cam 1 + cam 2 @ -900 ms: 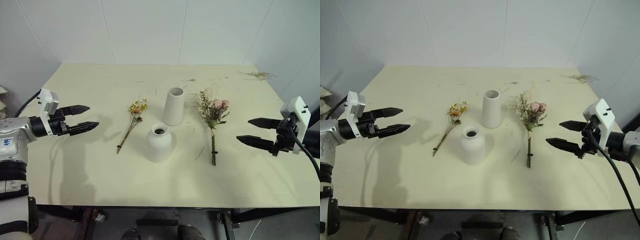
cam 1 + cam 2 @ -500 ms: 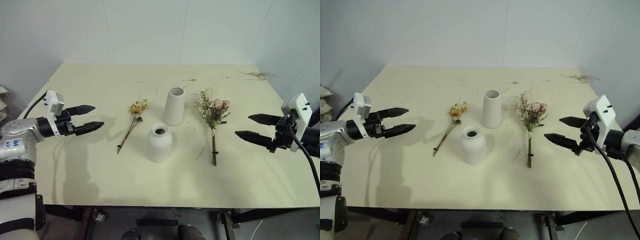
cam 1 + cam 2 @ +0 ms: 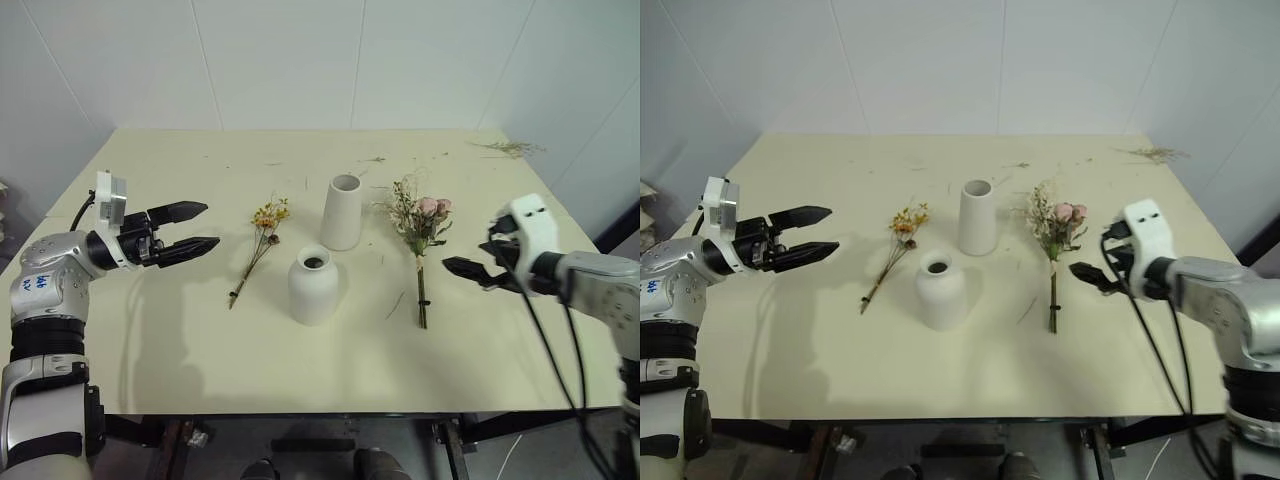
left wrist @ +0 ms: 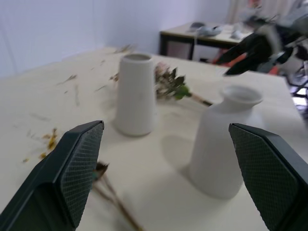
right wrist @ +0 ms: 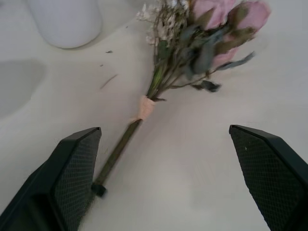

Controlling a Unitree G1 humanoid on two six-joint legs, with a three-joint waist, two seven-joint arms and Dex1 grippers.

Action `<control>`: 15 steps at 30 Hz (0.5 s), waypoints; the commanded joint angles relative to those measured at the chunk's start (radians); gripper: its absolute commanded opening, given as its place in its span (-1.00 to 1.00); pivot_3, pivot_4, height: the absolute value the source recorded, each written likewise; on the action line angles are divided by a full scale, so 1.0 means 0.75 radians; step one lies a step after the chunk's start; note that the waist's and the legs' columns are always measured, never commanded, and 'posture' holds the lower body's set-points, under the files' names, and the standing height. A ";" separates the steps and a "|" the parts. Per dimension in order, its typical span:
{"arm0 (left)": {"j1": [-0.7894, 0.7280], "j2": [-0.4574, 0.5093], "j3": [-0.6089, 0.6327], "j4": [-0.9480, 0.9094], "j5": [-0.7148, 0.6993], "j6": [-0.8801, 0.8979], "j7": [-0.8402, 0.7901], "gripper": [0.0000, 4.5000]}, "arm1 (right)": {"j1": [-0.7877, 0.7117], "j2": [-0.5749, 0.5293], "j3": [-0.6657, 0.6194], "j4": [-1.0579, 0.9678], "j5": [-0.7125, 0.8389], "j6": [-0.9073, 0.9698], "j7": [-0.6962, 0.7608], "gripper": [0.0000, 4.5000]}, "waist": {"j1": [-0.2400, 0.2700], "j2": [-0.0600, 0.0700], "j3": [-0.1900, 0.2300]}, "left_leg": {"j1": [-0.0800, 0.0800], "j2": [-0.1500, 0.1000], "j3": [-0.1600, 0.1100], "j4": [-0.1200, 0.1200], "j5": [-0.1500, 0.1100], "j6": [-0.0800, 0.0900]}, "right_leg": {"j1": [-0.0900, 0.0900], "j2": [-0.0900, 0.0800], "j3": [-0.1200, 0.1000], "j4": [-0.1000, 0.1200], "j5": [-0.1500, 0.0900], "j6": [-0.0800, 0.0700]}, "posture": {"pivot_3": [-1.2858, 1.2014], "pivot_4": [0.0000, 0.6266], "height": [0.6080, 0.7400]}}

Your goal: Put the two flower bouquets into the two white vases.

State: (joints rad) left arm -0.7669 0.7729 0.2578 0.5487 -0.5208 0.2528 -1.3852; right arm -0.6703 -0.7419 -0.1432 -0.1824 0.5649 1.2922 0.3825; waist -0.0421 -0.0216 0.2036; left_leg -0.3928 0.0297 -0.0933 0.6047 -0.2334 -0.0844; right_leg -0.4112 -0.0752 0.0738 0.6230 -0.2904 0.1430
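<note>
Both claws spread wide, holding nothing

My right gripper (image 5: 166, 183) hangs beside the rose bouquet (image 3: 420, 225) lying on the table (image 3: 500, 350); my left gripper (image 3: 195, 228) hovers beside the yellow bouquet (image 3: 262, 235). Tall vase (image 3: 340, 212) and round vase (image 3: 313, 286) stand between.

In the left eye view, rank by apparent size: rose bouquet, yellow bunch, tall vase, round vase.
1. rose bouquet, longest overall
2. yellow bunch, long but thin
3. tall vase and round vase: look alike; the round one is nearer, so unranked.

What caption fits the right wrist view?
Open right gripper beside the pink rose bouquet lying on the table.
</note>
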 commanded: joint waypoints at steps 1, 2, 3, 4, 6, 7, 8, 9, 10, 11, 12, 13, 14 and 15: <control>0.023 0.010 0.030 -0.088 -0.054 0.049 -0.015 0.97 | -0.122 0.056 0.027 0.121 -0.072 0.028 -0.071 1.00 | 0.001 0.000 0.000 | -0.001 0.000 0.000 0.000 0.000 0.000 | -0.001 0.000 0.000 0.000 0.000 0.000 | 0.03 -0.52 1.00; 0.030 0.009 0.032 -0.102 -0.058 0.062 -0.014 0.97 | -0.144 0.075 0.057 0.163 -0.095 0.017 -0.077 1.00 | 0.001 0.000 0.000 | -0.001 0.000 0.000 -0.001 0.000 0.000 | -0.001 0.000 0.000 -0.001 0.000 0.000 | 0.03 -0.52 1.00; 0.036 0.008 0.033 -0.112 -0.059 0.071 -0.011 0.97 | -0.156 0.087 0.083 0.192 -0.113 0.011 -0.078 1.00 | 0.001 0.000 0.000 | -0.002 0.000 0.000 -0.001 0.000 0.000 | -0.001 0.000 0.000 -0.001 0.000 0.000 | 0.03 -0.52 1.00; 0.041 0.009 0.034 -0.120 -0.059 0.077 -0.007 0.97 | -0.164 0.093 0.100 0.211 -0.127 0.007 -0.075 1.00 | 0.004 0.000 0.000 | -0.002 0.000 0.000 -0.001 -0.001 0.001 | -0.001 0.000 0.000 -0.001 0.000 0.000 | 0.03 -0.52 1.00; 0.052 0.011 0.035 -0.132 -0.056 0.084 -0.005 0.97 | -0.174 0.111 0.121 0.237 -0.151 -0.008 -0.070 1.00 | 0.011 0.000 0.000 | -0.004 0.000 0.000 -0.002 -0.001 0.002 | -0.003 0.000 0.000 -0.002 -0.001 0.000 | 0.03 -0.52 1.00; 0.057 0.012 0.038 -0.139 -0.056 0.081 -0.004 0.97 | -0.192 0.138 0.130 0.282 -0.167 -0.037 -0.072 1.00 | 0.013 0.000 0.000 | -0.004 0.000 0.000 -0.002 -0.001 0.003 | -0.003 0.000 0.000 -0.002 -0.001 0.000 | 0.03 -0.52 1.00; 0.061 0.014 0.045 -0.148 -0.055 0.077 0.003 0.97 | -0.212 0.160 0.144 0.332 -0.189 -0.065 -0.073 1.00 | 0.012 0.000 0.000 | -0.006 0.000 0.000 -0.001 -0.002 0.003 | -0.004 0.000 0.000 -0.002 -0.001 0.000 | 0.03 -0.52 1.00; 0.066 0.019 0.056 -0.160 -0.057 0.073 0.014 0.97 | -0.231 0.176 0.164 0.383 -0.213 -0.094 -0.069 1.00 | 0.010 0.000 0.000 | -0.006 0.000 0.000 -0.001 -0.002 0.003 | -0.004 0.000 0.000 -0.002 -0.001 0.001 | 0.03 -0.52 1.00; 0.069 0.022 0.065 -0.168 -0.058 0.070 0.022 0.97 | -0.244 0.187 0.178 0.420 -0.232 -0.114 -0.063 1.00 | 0.009 0.000 0.000 | -0.006 0.000 0.000 0.000 -0.002 0.003 | -0.005 0.000 0.000 -0.002 -0.001 0.001 | 0.03 -0.52 1.00; 0.075 0.029 0.072 -0.175 -0.057 0.069 0.029 0.97 | -0.255 0.190 0.197 0.454 -0.253 -0.131 -0.056 1.00 | 0.008 0.000 0.000 | -0.006 0.000 0.000 0.000 -0.002 0.003 | -0.005 0.000 0.000 -0.001 0.000 0.001 | 0.03 -0.52 1.00; 0.084 0.036 0.076 -0.181 -0.054 0.067 0.034 0.97 | -0.263 0.195 0.208 0.486 -0.272 -0.153 -0.052 1.00 | 0.008 0.000 0.000 | -0.006 0.000 0.000 0.000 -0.002 0.003 | -0.005 0.000 0.000 -0.001 0.000 0.001 | 0.03 -0.52 1.00; 0.092 0.042 0.081 -0.186 -0.052 0.067 0.038 0.97 | -0.271 0.204 0.210 0.515 -0.287 -0.176 -0.053 1.00 | 0.008 0.000 0.000 | -0.006 0.000 0.000 0.000 -0.002 0.003 | -0.005 0.000 0.000 -0.001 0.000 0.001 | 0.03 -0.52 1.00; 0.103 0.046 0.088 -0.194 -0.051 0.065 0.045 0.97 | -0.278 0.215 0.217 0.555 -0.308 -0.224 -0.053 1.00 | 0.005 0.000 0.000 | -0.006 0.000 0.000 0.000 -0.002 0.003 | -0.005 0.000 0.000 -0.001 -0.001 0.001 | 0.03 -0.52 1.00; 0.111 0.047 0.093 -0.201 -0.052 0.064 0.049 0.97 | -0.285 0.225 0.220 0.585 -0.323 -0.259 -0.051 1.00 | 0.001 0.000 0.000 | -0.006 0.000 0.000 0.000 -0.002 0.003 | -0.005 0.000 0.000 -0.001 0.000 0.001 | 0.03 -0.52 1.00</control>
State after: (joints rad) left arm -0.6900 0.7880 0.2945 0.4350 -0.5410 0.3138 -1.3549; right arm -0.8620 -0.5767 0.0293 0.2407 0.3492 1.1496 0.3389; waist -0.0411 -0.0214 0.2036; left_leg -0.3975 0.0296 -0.0932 0.6044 -0.2345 -0.0824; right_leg -0.4152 -0.0752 0.0737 0.6222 -0.2908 0.1438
